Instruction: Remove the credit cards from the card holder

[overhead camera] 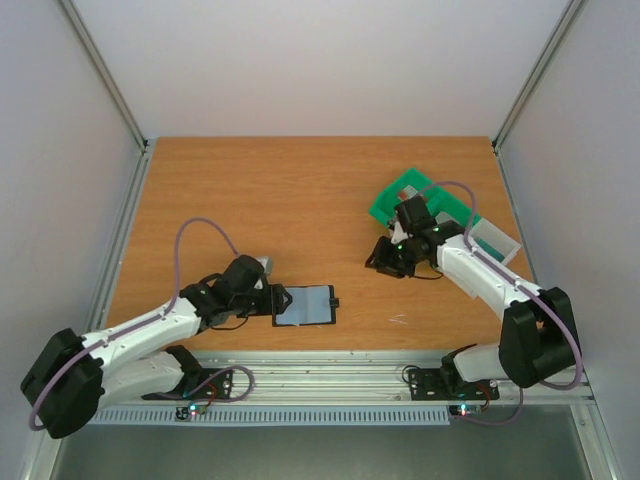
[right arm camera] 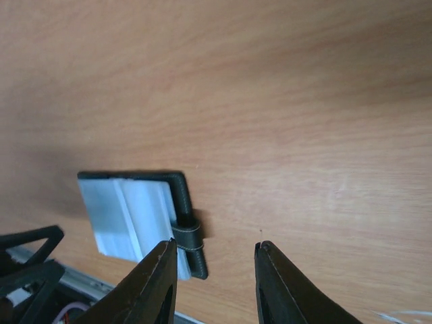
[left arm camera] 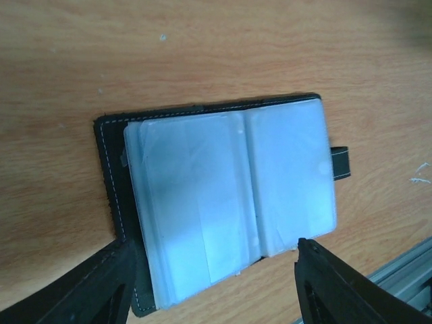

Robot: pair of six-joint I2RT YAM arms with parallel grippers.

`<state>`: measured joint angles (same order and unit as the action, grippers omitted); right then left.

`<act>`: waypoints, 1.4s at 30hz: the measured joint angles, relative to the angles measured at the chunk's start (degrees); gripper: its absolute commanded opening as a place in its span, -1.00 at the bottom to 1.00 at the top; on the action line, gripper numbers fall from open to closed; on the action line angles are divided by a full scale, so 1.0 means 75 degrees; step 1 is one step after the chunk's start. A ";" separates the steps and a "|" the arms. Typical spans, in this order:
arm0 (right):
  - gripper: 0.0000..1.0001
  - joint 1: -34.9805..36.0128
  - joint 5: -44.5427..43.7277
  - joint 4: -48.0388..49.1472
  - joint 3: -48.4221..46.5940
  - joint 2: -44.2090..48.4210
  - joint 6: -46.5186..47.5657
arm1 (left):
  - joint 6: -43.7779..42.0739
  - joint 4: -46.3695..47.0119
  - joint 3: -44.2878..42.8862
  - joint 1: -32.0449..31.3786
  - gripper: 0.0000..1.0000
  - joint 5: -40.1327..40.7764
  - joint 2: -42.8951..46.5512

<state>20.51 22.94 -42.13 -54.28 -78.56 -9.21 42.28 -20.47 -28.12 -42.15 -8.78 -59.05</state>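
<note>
The card holder (overhead camera: pixel 305 305) lies opened flat near the table's front edge, black cover down and blue-grey sleeves up. In the left wrist view the card holder (left arm camera: pixel 229 196) fills the middle, its strap tab (left arm camera: pixel 341 162) pointing right. My left gripper (left arm camera: pixel 214 266) is open, and its fingers (left arm camera: pixel 101 287) stand at either side of the holder's near edge. My right gripper (right arm camera: pixel 216 246) is open and empty, hovering to the right of the card holder (right arm camera: pixel 131 212). The credit cards do not show; the cloudy sleeves hide whatever is in them.
A green compartmented tray (overhead camera: pixel 415 195) lies at the back right behind the right arm, with a pale open box (overhead camera: pixel 497 240) beside it. A metal rail (overhead camera: pixel 330 365) runs along the table's front edge, just in front of the holder.
</note>
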 measured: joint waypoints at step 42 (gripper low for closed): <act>-0.68 0.2168 0.0734 0.4526 0.1818 -0.2063 -0.1606 | 0.1562 0.3241 0.0839 0.0052 -0.99 -0.1233 -0.1652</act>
<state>36.77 28.45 -8.19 -40.64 -94.04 -21.26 54.00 3.84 -21.82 -41.76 -18.02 -71.44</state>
